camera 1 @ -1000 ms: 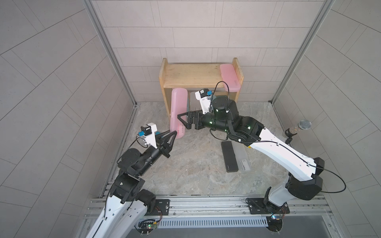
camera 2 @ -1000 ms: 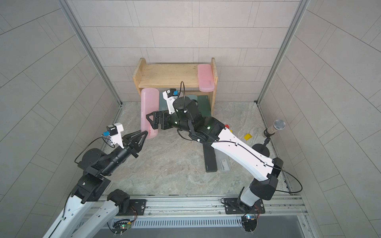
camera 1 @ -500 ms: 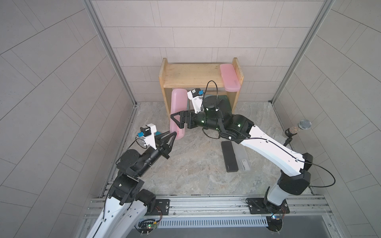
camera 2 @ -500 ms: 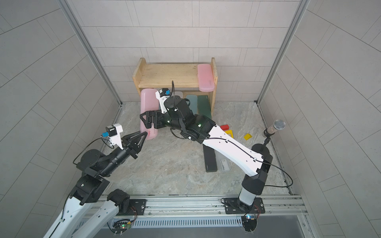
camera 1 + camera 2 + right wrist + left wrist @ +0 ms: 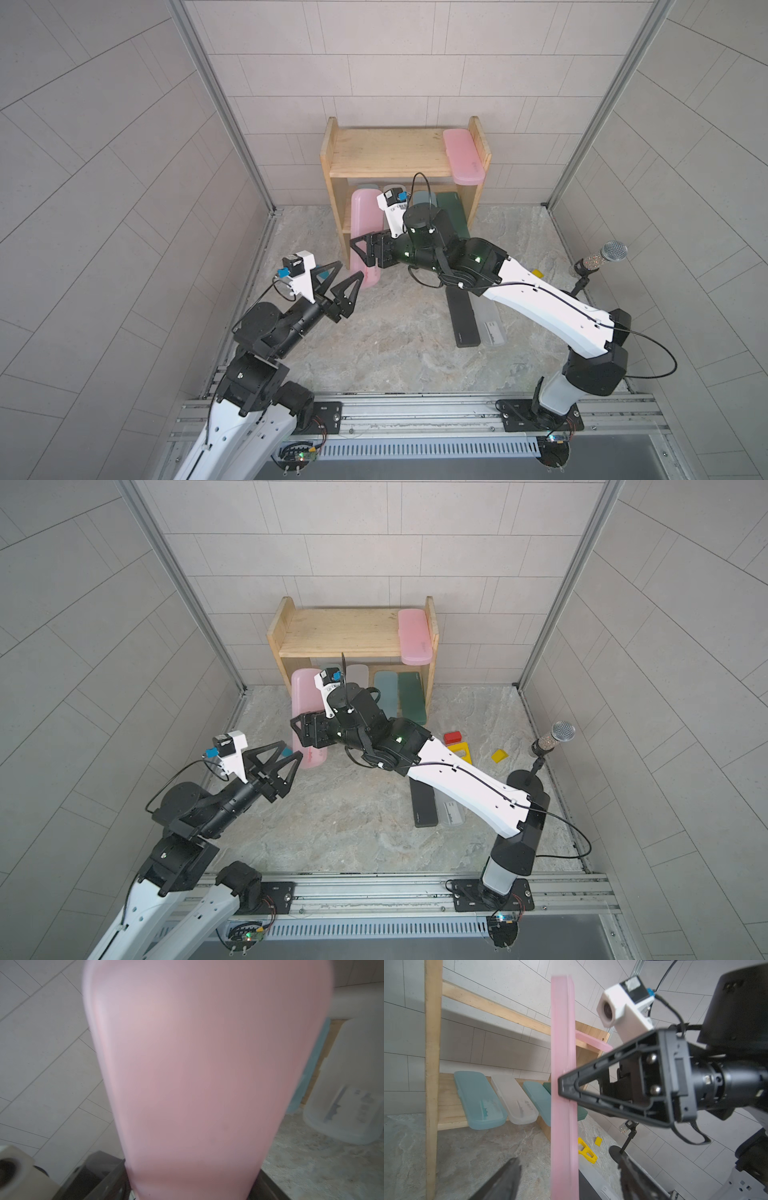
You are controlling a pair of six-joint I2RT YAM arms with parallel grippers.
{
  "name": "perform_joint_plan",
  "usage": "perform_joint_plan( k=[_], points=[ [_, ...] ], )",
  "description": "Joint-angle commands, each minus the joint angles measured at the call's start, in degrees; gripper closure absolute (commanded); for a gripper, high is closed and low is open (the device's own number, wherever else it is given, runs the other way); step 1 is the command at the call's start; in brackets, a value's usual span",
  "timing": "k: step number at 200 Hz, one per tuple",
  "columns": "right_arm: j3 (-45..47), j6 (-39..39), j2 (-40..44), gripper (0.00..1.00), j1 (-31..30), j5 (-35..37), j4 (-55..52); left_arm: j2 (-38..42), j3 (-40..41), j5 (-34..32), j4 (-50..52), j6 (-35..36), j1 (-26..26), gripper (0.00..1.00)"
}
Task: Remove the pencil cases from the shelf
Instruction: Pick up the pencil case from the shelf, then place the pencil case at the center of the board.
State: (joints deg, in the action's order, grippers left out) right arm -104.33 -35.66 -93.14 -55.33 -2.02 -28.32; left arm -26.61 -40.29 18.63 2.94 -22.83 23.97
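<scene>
The right gripper (image 5: pixel 360 253) grips the pink case (image 5: pixel 365 212) across its width, jaws pressed on its long edges. The case stands on end, long axis rising, just in front of the shelf (image 5: pixel 386 153). The left gripper (image 5: pixel 351 269) spreads wide around the case's lower end, apparently not touching. The case is smooth frosted plastic, flat and round-cornered. The shelf is pale, grainy pine.

- The shelf (image 5: pixel 386 156) stands against the back wall. One pink case (image 5: pixel 463 160) lies at the right end of its top board and overhangs the front edge.
- The right gripper (image 5: pixel 360 253) is clamped on a second pink case (image 5: pixel 365 212), which is held on end before the shelf's left post.
- The left gripper (image 5: pixel 351 268), jaws spread, sits just beside that case's lower end.
</scene>
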Motion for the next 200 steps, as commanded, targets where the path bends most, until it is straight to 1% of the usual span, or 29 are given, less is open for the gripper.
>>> perform_joint_plan(
  k=[1,27,53,66,89,117,174,200],
  points=[
    [6.5,3.2,7.7,0.47,0.4,3.9,-3.7,0.7,-2.8,-3.3,1.3,1.3,0.0,0.0],
    [20.9,1.7,16.3,0.45,1.6,3.8,-8.5,0.3,-4.1,-6.4,3.6,1.9,0.0,0.0],
    [34.8,-2.7,21.1,0.43,3.9,-0.7,-10.4,-2.2,-4.5,-7.6,2.6,0.3,0.1,0.0],
    [40.6,-4.8,22.5,0.42,4.6,-0.9,-9.2,-3.9,-4.5,-6.9,1.3,-0.6,0.0,0.0],
    [48.9,-7.5,23.6,0.42,6.3,-2.1,-2.5,-5.5,-3.2,-6.0,-1.8,-2.3,0.0,0.0],
    [50.4,-7.6,18.5,0.42,7.6,-3.0,0.0,-5.9,-1.3,-5.4,-4.1,-4.3,0.0,0.0],
    [47.2,-6.5,6.2,0.4,10.1,-4.5,1.9,-7.1,-1.1,-5.0,-4.1,-5.3,0.0,0.0],
    [46.4,-6.4,2.3,0.39,11.4,-4.6,3.1,-7.3,-1.1,-4.9,-3.5,-5.3,0.0,0.0]
  ],
)
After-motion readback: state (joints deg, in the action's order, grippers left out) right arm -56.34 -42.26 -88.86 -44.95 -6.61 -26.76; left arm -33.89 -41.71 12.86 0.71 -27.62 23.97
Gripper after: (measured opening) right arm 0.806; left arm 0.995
